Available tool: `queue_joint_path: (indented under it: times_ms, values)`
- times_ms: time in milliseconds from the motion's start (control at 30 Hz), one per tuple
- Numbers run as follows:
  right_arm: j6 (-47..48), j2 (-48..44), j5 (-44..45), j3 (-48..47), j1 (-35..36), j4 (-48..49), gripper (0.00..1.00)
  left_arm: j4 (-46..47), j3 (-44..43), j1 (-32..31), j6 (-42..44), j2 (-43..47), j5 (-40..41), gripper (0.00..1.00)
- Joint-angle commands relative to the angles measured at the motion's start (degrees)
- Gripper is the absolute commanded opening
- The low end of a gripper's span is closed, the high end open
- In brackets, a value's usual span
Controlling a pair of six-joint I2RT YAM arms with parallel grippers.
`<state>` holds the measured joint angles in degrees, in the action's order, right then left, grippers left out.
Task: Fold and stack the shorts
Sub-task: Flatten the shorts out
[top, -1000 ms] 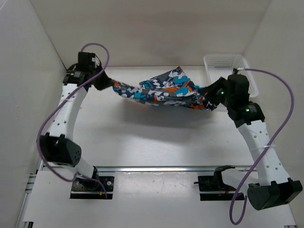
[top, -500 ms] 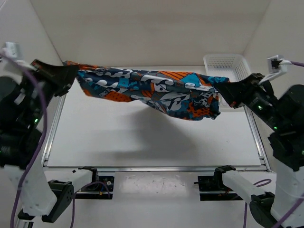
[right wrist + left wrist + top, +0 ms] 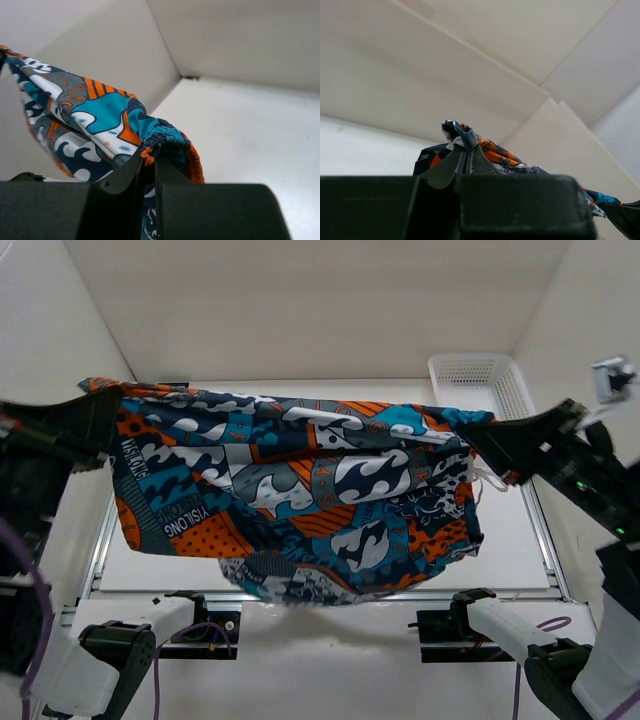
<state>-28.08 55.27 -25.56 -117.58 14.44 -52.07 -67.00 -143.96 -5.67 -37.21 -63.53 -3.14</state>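
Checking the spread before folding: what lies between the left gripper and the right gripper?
The shorts, spread in the air from the left gripper to the right gripper, each shut on an upper corner; the top external view shows it.

Printed shorts (image 3: 300,500) suspended in the air, spread wide.
Soft fabric with a busy print in orange, turquoise, navy and white. Upper edge is pulled taut from left to right; the body hangs below in loose folds, lower hem uneven.

Shorts (image 3: 300,500) in orange, turquoise, navy and white wave print, white mesh basket (image 3: 478,380), black claws
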Motion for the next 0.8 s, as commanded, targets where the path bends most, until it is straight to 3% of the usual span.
queue_joint_path:
  times_ms: [0,167,367,500,767]
  values:
    - [3.2,4.1,15.2,7.2,-0.9,-7.1,0.00,3.0,7.1,1.9,4.2,-6.6,17.5,0.10]
    - [4.7,12.9,19.6,22.1,-0.9,2.6,0.00,6.0,16.7,2.6,5.5,-15.6,17.5,0.10]
    - [6.0,34.0,19.7,23.5,-0.9,12.9,0.00,11.1,21.9,4.4,6.1,-30.8,15.8,0.10]
    - [7.1,53.7,22.4,12.8,-0.4,13.4,0.00,11.7,17.0,7.1,7.6,-45.7,13.0,0.10]
    - [5.9,77.0,15.5,-14.0,-1.5,11.7,0.00,11.7,3.2,10.0,9.6,-57.7,9.3,0.10]
